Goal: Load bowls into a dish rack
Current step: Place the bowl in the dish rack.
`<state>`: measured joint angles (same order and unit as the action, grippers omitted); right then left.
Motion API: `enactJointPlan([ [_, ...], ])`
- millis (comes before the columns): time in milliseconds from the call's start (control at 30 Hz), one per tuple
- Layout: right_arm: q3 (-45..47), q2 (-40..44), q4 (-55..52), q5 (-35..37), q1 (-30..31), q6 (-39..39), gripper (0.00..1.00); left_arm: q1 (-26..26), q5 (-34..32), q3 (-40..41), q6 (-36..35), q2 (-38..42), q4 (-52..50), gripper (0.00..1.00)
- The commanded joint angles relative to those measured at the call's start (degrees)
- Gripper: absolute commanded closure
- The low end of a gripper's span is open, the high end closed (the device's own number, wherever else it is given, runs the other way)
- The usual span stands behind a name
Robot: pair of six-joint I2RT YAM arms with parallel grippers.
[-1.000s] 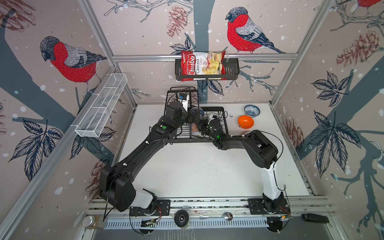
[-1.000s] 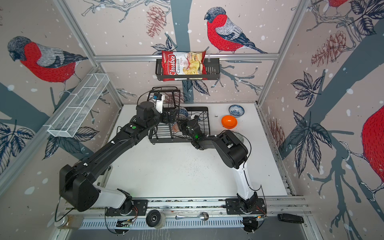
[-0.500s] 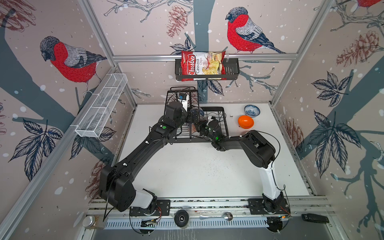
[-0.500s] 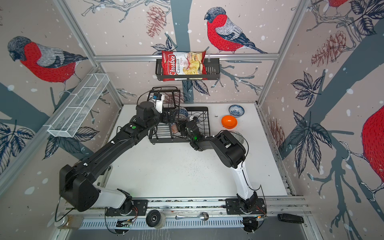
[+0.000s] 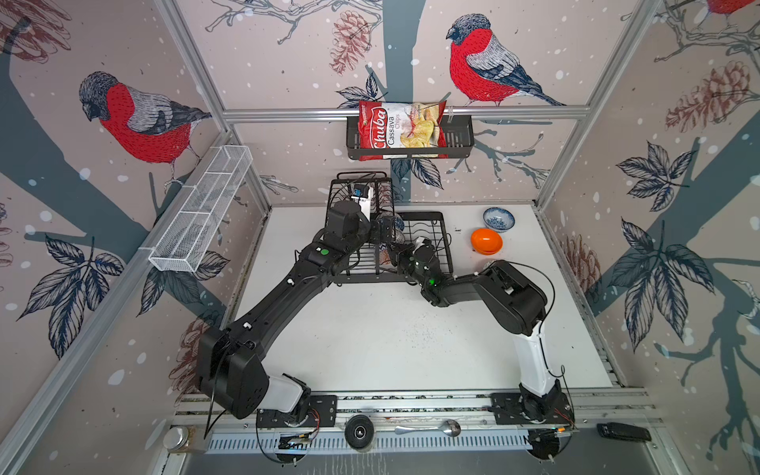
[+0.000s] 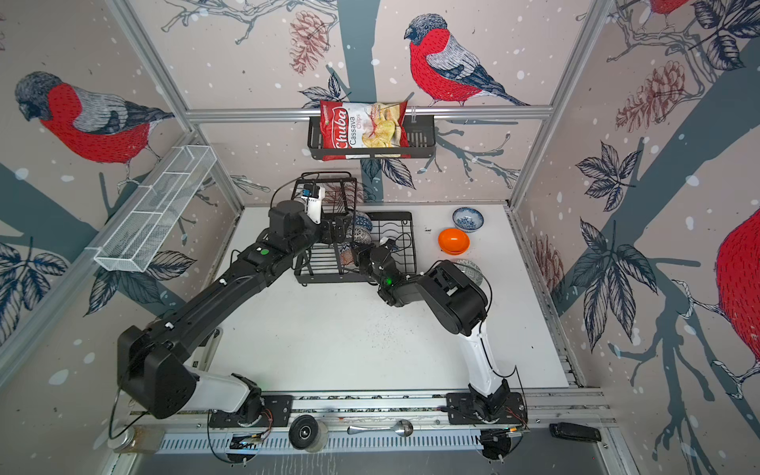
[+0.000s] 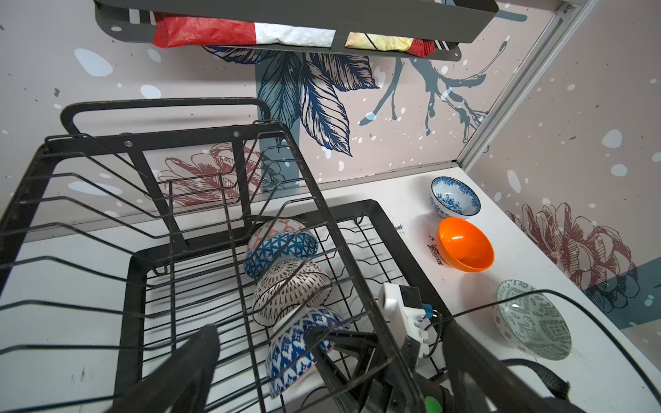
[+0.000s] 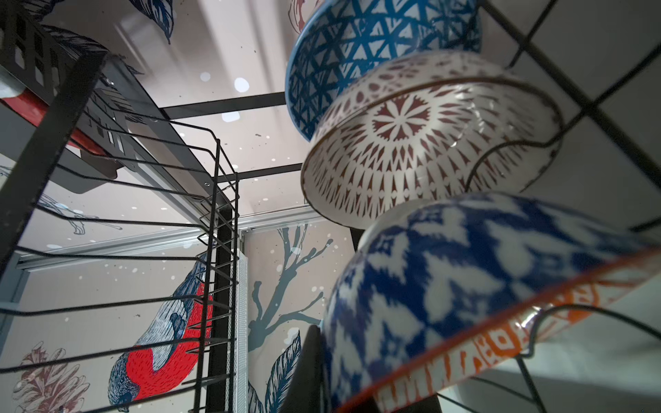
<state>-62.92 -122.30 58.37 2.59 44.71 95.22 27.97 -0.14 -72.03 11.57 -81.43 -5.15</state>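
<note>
1. Right pincer [image 5: 394,256]: jaws narrow, judged to be closed on the rim of the blue-and-orange bowl [image 7: 297,354]. That bowl stands on edge in the lower tier of the dish rack [image 7: 373,209].
2. Change noted: over the last second this pincer has crept slightly toward the front edge of the rack, with its jaw width unaltered. Judgement: the bowl is being seated and has not yet been released.
3. Just beyond its tips, in the same row, stand the lattice bowl [image 7: 289,289] and then the triangle bowl [image 7: 282,250], both on edge.
4. Left pincer [image 5: 384,232]: jaws wide and empty. It has not moved and sits close by the right pincer.
5. Outstanding: the orange bowl [image 7: 465,246], flowered bowl [image 7: 454,196] and grey-green bowl [image 7: 533,321] lie on the table [image 5: 370,329]. They are well apart from the right pincer, back past its wrist. About half of the loading remains.
</note>
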Motion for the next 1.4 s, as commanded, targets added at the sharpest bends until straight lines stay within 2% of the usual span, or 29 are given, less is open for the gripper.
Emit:
enactJointPlan([
  [0, 0.43, 0.32, -4.01, -0.63, 0.67, 3.24, 0.99, -0.09, 0.22, -0.28, 0.22, 0.22, -0.14, 0.03],
  [267, 0.01, 0.27, -5.47, -0.53, 1.65, 6.85, 0.84, -0.02, 0.23, -0.22, 0.22, 0.22, -0.13, 0.03],
  [700, 0.16, 0.30, -5.02, -0.89, 2.01, 8.71, 0.84, -0.10, 0.23, -0.22, 0.21, 0.30, -0.11, 0.03],
  [1367, 2.92, 6.68, -6.82, 1.41, 1.16, 3.13, 0.72, -0.09, 0.27, -0.13, 0.45, 0.22, -0.06, 0.03],
])
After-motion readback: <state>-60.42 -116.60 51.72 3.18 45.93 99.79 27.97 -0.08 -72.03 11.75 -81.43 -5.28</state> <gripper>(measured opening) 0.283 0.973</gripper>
